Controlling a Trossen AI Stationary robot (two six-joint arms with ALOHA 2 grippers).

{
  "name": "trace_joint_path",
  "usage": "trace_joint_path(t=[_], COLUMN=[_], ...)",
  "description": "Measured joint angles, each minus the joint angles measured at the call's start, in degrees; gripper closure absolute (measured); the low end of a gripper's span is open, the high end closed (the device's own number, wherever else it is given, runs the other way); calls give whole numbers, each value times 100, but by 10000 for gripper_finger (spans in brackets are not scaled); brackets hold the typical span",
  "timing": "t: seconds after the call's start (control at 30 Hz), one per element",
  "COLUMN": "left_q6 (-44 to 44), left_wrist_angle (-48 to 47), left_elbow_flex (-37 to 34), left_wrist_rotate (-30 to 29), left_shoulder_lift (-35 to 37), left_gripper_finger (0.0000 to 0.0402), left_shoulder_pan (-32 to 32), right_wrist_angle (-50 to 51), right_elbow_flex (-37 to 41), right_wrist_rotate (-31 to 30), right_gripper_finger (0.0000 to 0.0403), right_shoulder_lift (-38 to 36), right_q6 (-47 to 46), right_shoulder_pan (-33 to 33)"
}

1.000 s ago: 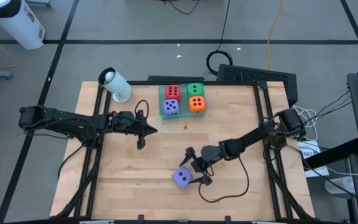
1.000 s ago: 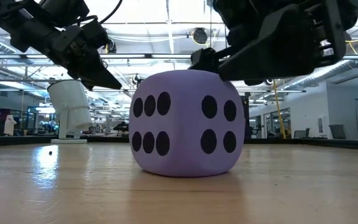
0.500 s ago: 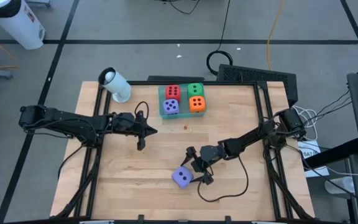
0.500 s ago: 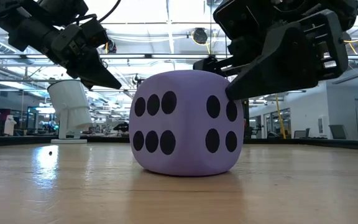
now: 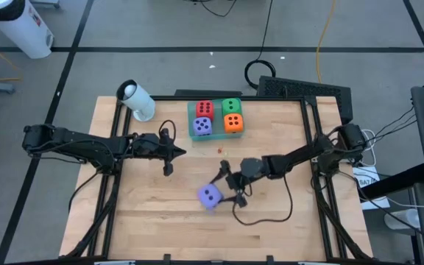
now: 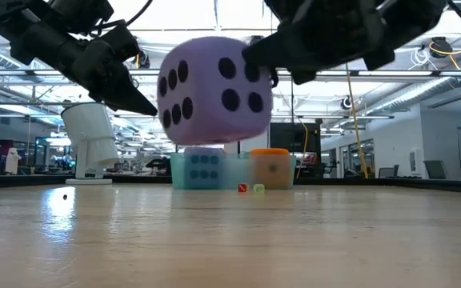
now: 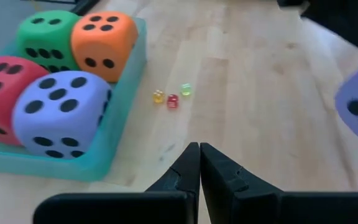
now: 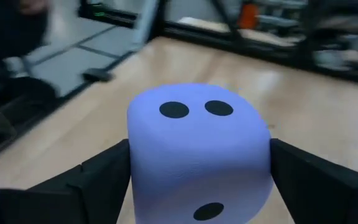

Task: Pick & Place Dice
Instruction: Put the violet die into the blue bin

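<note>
**Purple die in the right gripper, clear of the table**

Purple-blue die (image 6: 214,90): nearest item. I see it off the wood, with bare table (image 5: 160,221) under it in the low view. The right gripper (image 5: 225,188) has it pinched between its two fingers (image 8: 98,177), one pressed on each side; the jaws stand wide, filled by the cube. From above it sits toward the front of the table, about midway across.

Left gripper (image 5: 169,153): fingers closed together, holding nothing, above the left half of the table, well apart from the held die.

Three tiny dice (image 7: 171,98): yellow, red, green, loose on the wood just beside the tray.

Teal tray (image 5: 193,131): at the far edge. It holds a red die (image 5: 205,109), a green die (image 5: 231,107), an orange die (image 5: 232,123) and a second purple-blue die (image 5: 203,126), packed two by two.

White cylinder (image 5: 136,100): standing tilted at the far left corner.
</note>
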State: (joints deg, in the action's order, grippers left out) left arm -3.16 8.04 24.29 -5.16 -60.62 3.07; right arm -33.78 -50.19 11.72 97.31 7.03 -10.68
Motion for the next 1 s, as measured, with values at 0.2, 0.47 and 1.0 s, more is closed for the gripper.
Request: trace_joint_path(t=[0.2,0.47,1.0], left_q6=[216,766,2225], left_wrist_angle=[189,947,1100], left_elbow_flex=[0,0,450], left_wrist_rotate=[-301,-592,-598], left_shoulder_lift=[-2,-2,-2], left_gripper_finger=[382,382,382], left_shoulder_pan=[0,1,505], right_wrist_angle=[799,1370,859], right_elbow_flex=[0,-4,-4], right_wrist_rotate=[-1017,-1483,18], right_gripper_finger=[61,65,65], right_shoulder_lift=[-856,-1826,-869], right_q6=[634,1066,918], right_shoulder_pan=[678,2130,3734])
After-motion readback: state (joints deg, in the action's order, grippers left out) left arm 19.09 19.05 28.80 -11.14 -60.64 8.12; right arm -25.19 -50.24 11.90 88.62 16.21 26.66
